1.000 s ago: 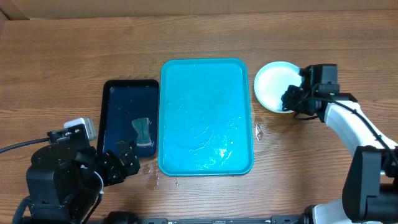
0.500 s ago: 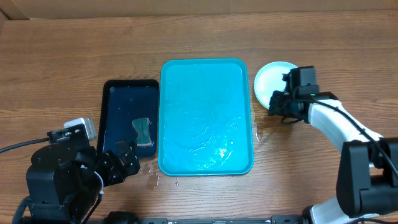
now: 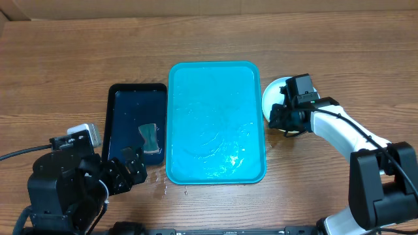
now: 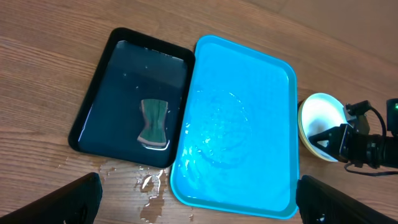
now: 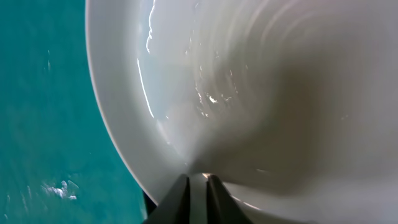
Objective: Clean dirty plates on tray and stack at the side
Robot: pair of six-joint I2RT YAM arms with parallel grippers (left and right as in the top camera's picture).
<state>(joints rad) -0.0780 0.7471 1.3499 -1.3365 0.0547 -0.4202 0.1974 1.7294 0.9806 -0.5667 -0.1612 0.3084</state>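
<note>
Plates first: I can only spot 1 from where I'm standing, a pale plate (image 3: 271, 98) right at the right-hand edge of the big blue tray (image 3: 209, 111). In the wrist view its left side hangs a bit over the tray. The right gripper (image 5: 198, 186) has its fingers pinched together on the plate's near rim, so it's got hold of it. The plate looks wet and shiny with no red food bits that I can see, so my guess is this one's washed. Can't tell if it's lifted or resting, or whether another plate hides under it. There's a yellowish edge below the white and that's all I can make out.

The blue tray itself holds nothing but a film of water. So there's nothing left on it to scrub, and what's left is probably just setting this plate down beside the tray.

The left gripper (image 3: 134, 163) sits low on the left with its fingers spread wide, holding nothing. Just beside the blue tray's left side is a smaller black tray (image 3: 124, 104) with water and a greenish sponge (image 3: 151, 138) lying in it. A few drops (image 3: 161, 189) sit on the table (image 3: 65, 52) by the trays' front corners. Nothing blocks the right arm, only the tray rim is close to the plate.
</note>
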